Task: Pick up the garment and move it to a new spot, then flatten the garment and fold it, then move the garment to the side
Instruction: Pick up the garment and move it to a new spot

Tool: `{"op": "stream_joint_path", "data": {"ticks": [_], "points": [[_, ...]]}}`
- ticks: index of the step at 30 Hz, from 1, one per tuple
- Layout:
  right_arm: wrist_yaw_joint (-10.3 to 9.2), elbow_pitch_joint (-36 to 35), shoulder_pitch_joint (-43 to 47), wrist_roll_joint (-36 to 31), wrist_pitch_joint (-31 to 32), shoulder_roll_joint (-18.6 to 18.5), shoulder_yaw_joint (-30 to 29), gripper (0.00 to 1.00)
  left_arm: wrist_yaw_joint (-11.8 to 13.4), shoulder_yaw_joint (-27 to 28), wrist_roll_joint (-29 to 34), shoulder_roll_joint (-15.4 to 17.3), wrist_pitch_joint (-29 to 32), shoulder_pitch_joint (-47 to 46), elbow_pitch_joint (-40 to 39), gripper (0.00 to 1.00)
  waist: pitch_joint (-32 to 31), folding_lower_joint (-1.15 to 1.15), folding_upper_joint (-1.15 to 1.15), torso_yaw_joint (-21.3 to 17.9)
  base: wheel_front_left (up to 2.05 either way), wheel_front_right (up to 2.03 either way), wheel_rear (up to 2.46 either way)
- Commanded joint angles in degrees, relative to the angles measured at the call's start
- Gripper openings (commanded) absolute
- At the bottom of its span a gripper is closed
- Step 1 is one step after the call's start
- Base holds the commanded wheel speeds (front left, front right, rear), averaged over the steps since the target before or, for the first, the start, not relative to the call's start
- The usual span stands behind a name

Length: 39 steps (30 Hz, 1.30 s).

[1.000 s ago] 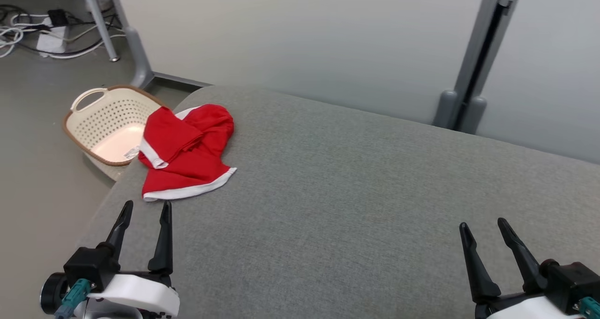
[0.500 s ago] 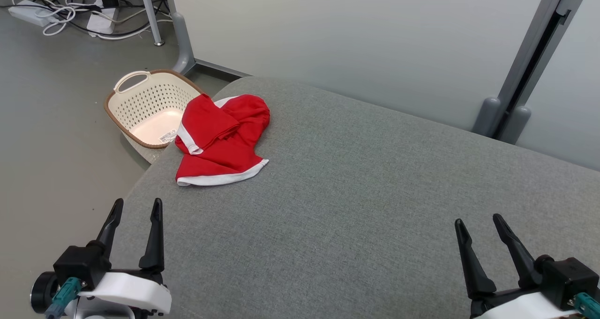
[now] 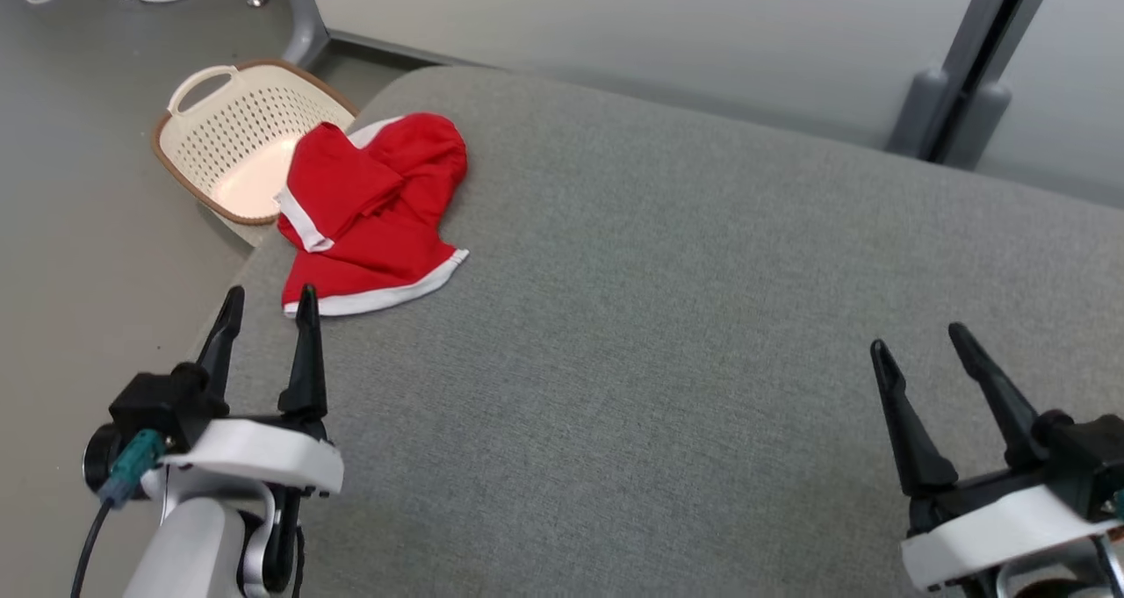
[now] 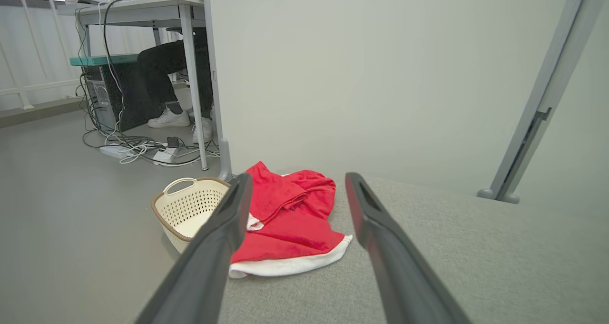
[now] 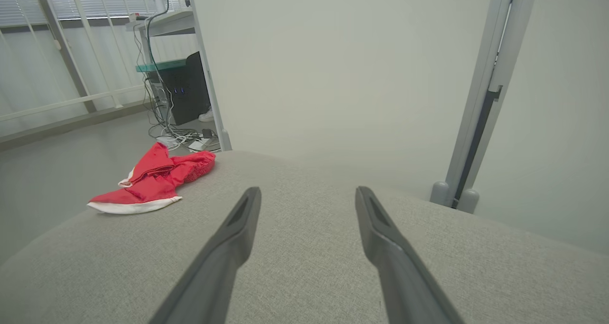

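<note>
Jaws on both of my arms stand wide open and empty. My left jaws hang well above the near-left part of the grey fabric-covered cushion (image 3: pixel 667 317), aimed at the garment (image 3: pixel 369 220) and near its white hem without touching it. My right jaws hover over the near-right part, well apart from it. The garment lies crumpled in a loose heap at the far-left corner of the cushion, right at the edge, with the basket (image 3: pixel 237 111) on the floor just beyond that edge. It is red with white trim. I judge it soft, light and limp: it should sag and drape as soon as I lift it, it is not fragile, and the fabric looks unlikely to slip between my jaws. Its layers are folded over each other, so a pinch on the top fold may raise only part of it. The white-trimmed hem nearest my left jaws looks like the best hold, since it is a thicker edge lying flat and exposed. By count I see 1 garment, 1 basket, 1 cushion and 2 sets of jaws with 2 dark fingers each. In the left wrist view there is also 1 desk (image 4: pixel 142 11) with 1 person's legs (image 4: pixel 162 72) beneath it.
</note>
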Motion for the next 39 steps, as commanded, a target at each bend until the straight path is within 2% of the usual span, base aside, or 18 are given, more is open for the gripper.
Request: {"op": "stream_joint_path", "data": {"ticks": [1, 4, 5, 10, 18, 22, 23, 24, 25, 30, 36, 39], "points": [[-0.02, -1.06, -1.63, -0.57, 0.77, -0.99, -0.05, 1.0, -0.43, 0.38, -0.31, -0.37, -0.24, -2.68, 1.13, 1.0, 6.71, 0.0, 0.0, -2.87, 0.0, 0.0, 0.0], [-0.02, -3.33, -4.1, -0.92, 2.3, -2.42, 0.0, 1.0, -1.59, 1.4, -0.66, -1.6, -0.28, -7.79, 5.36, 1.0, 12.21, 0.0, 0.0, -4.82, 0.0, 0.0, 0.0], [-0.02, -4.31, -5.68, -1.1, 2.95, -3.12, -0.24, 1.0, -2.69, 2.57, -1.2, -2.37, -0.3, -11.41, 9.29, 1.0, 15.39, 0.0, 0.0, -5.91, 0.0, 0.0, 0.0], [-0.02, -5.5, -8.94, -1.27, 3.5, -4.19, 0.2, 1.0, -5.56, 5.1, -1.35, -2.76, -0.31, -19.5, 22.19, 1.0, 21.28, 0.0, 0.0, -8.55, 0.0, 0.0, 0.0], [-0.02, -4.49, -11.98, -1.32, 2.31, -4.48, 0.22, 1.0, -8.3, 7.13, -2.35, -2.17, -0.1, -27.92, 40.06, 1.0, 24.81, 0.0, 0.0, -10.84, 0.0, 0.0, 0.0], [-0.02, -3.88, -12.42, -1.26, 1.9, -4.17, 0.09, 1.0, -8.65, 7.47, -2.97, -2.36, 0.08, -28.94, 44.47, 1.0, 24.95, 0.0, 0.0, -11.05, 0.0, 0.0, 0.0], [-0.02, -3.63, -12.49, -1.22, 1.68, -4.07, 0.08, 1.0, -8.67, 7.38, -2.62, -2.07, 0.22, -29.2, 45.06, 0.72, 24.85, 0.0, 0.0, -11.1, 0.0, 0.0, 0.0], [-0.02, -3.35, -12.55, -1.19, 1.62, -3.97, 0.07, 1.0, -8.78, 7.67, -2.51, -1.82, 0.21, -29.35, 44.9, 0.2, 24.67, 0.0, 0.0, -11.14, 0.0, 0.0, 0.0], [-0.02, -3.05, -12.57, -1.11, 1.4, -3.86, -0.01, 1.0, -8.84, 8.34, -2.61, -1.49, 0.18, -29.24, 44.19, 0.0, 24.34, 0.0, 0.0, -11.13, 0.0, 0.0, 0.0], [-0.02, -1.6, -11.87, -0.85, 0.07, -3.33, -0.08, 1.0, -8.89, 13.98, -1.57, 0.84, -0.25, -26.09, 35.56, 0.0, 21.31, 0.0, 0.0, -11.17, 0.0, 0.0, 0.0], [-0.02, 0.59, -9.72, -0.09, -1.53, -2.03, -0.5, 1.0, -8.94, 19.18, 3.53, 0.83, -0.26, -18.28, 22.1, 0.0, 15.3, 0.0, 0.0, -11.05, 0.0, 0.0, 0.0], [-0.02, 1.55, -8.6, 0.21, -2.11, -1.52, -0.55, 1.0, -8.93, 20.72, 5.62, -0.17, -0.26, -14.04, 15.3, 0.0, 12.25, 0.0, 0.0, -11.01, 0.0, 0.0, 0.0]]}}
